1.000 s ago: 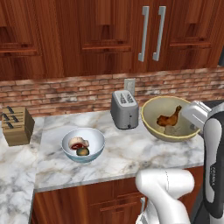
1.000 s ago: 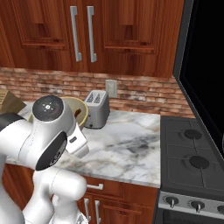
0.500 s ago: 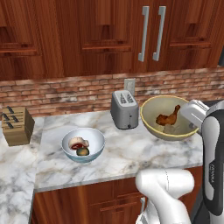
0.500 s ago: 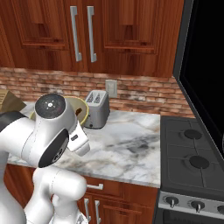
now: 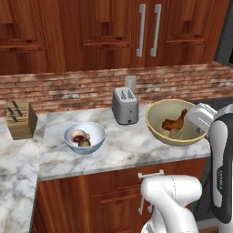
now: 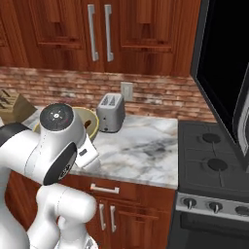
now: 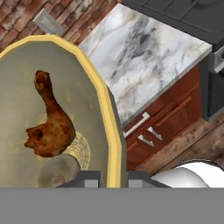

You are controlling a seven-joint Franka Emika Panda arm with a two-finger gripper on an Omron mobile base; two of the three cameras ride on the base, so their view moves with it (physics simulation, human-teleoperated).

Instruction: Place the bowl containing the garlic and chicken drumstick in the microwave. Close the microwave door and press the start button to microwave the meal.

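We see wooden cabinets (image 5: 113, 32) across the top, a brick backsplash (image 5: 68, 88) under them, and a marble counter (image 5: 127, 148) below that. In the right base view a dark stove (image 6: 214, 160) stands just to the right of the counter, and above it the open microwave (image 6: 221, 63) door shows its black outer face, with its handle (image 6: 241, 114) at the far right. The arm (image 5: 223, 173) rises at the right of the left base view and reaches to the right side of the bowl (image 5: 175, 122). The bowl is tan with a yellowish rim and is held up in the gripper. In the hand view the rim (image 7: 114, 144) passes between the two finger tips, so we take the gripper (image 7: 113, 178) to be clamped on the bowl's wall, one finger inside and one outside. The bowl is lifted clear of the counter. A silver toaster (image 5: 125, 105) stands just left of the bowl against the backsplash. Farther left is a pale blue-white bowl (image 5: 84, 137) with food in it, and a knife block (image 5: 20, 119) stands at the far left. Inside the tan bowl lies the drumstick (image 5: 175, 122), orange-brown, its thin bone end pointing up toward the rim. A pale round garlic (image 7: 59, 170) lies beside its plump end, near the inner finger.
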